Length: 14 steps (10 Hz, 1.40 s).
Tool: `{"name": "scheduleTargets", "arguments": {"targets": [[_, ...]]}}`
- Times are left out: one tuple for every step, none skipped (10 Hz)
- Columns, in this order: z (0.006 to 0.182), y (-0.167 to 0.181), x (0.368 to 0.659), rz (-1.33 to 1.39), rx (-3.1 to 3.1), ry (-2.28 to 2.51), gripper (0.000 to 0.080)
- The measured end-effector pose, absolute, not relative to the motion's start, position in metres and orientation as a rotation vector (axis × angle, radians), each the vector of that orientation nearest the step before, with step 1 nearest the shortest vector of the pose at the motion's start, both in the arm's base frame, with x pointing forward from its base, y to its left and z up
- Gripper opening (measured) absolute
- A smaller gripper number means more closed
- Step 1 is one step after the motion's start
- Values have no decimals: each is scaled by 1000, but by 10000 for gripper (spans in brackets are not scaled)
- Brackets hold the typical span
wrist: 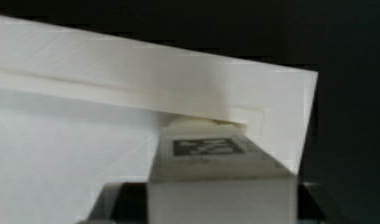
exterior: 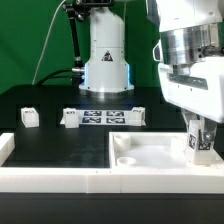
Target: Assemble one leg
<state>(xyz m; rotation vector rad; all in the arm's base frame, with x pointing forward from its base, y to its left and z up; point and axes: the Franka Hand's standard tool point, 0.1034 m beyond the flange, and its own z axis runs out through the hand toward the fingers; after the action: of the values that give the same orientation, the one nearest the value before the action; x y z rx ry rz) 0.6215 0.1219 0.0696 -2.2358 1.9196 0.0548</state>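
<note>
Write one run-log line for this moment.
gripper: shut on small white plastic leg | leg: at corner of large white square panel | seated: cannot tell

Your desk (exterior: pixel 50 145) is black and the backdrop (exterior: pixel 30 40) behind it is green. The panel (exterior: pixel 150 152) is plain white with no markings. The leg (wrist: pixel 208 150) is white and carries a black-and-white square tag; the loose legs (exterior: pixel 29 117) show the same white with dark tag marks. The marker board (exterior: pixel 103 117) is white with black-patterned squares. The arm base (exterior: pixel 105 50) is white with a blue glow.
</note>
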Motion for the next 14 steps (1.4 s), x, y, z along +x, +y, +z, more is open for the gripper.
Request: {"name": "scheduleTargets", "arguments": {"targets": [[70,123,621,56,-2235,1920,297],[70,123,621,55,-2244,1909,518],[70,123,621,47,-2295,1846,612],[70,123,622,41,-2344,1783,612],[71,123,622,39,-2404,1703,641],[72,124,622,15,-2524,1530,641],[71,126,622,3,-2590,1418,648],[71,128,621,-19,-2686,1248,649],[71,132,621,-36,-2755,1116,649],[71,133,620,-59,-2837,939,649],[72,133,622,-79,-2914,743,649],[74,133,624,-100,-2965,580,649],[75,133,624,-97,-2992,482,649],[76,132,625,-112,-3026,300,649]]}}
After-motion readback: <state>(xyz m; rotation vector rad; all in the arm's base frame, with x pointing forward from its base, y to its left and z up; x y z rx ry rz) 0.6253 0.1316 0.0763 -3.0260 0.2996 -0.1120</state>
